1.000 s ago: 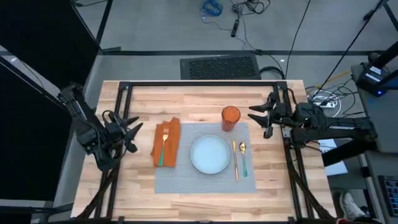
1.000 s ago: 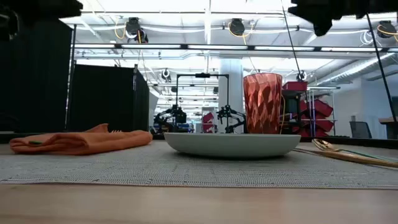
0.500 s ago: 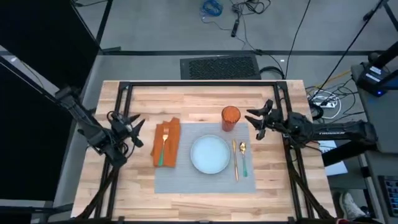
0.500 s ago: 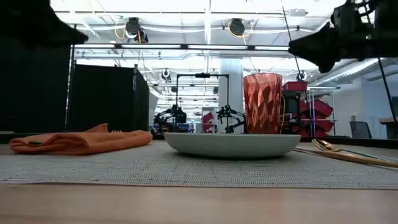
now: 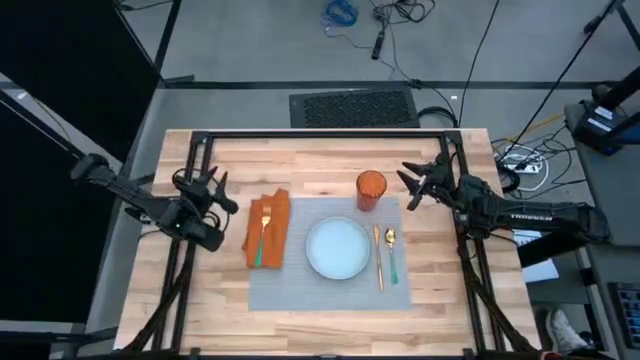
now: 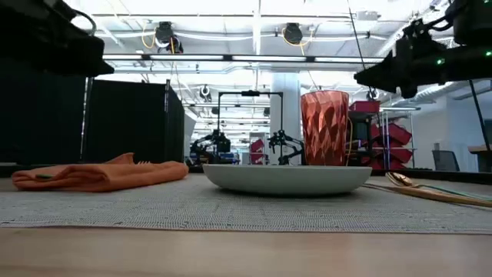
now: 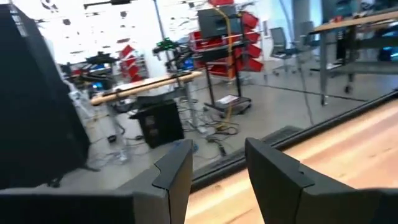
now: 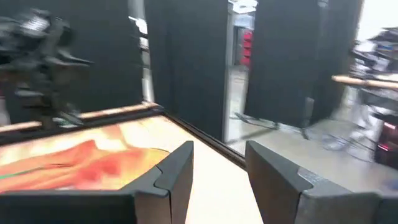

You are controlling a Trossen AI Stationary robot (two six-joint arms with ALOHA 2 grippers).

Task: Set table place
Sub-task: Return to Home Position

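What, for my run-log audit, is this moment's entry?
left gripper open, left of orange napkin; right gripper open, right of orange cup; placemat set

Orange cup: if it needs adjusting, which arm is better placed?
Probably right: the right gripper, open, is near the cup; the left gripper is beyond the napkin.

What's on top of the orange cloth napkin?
A gold-headed fork with a green handle lies lengthwise on the orange cloth napkin. Nothing else shows on it; whatever its folds cover is hidden.
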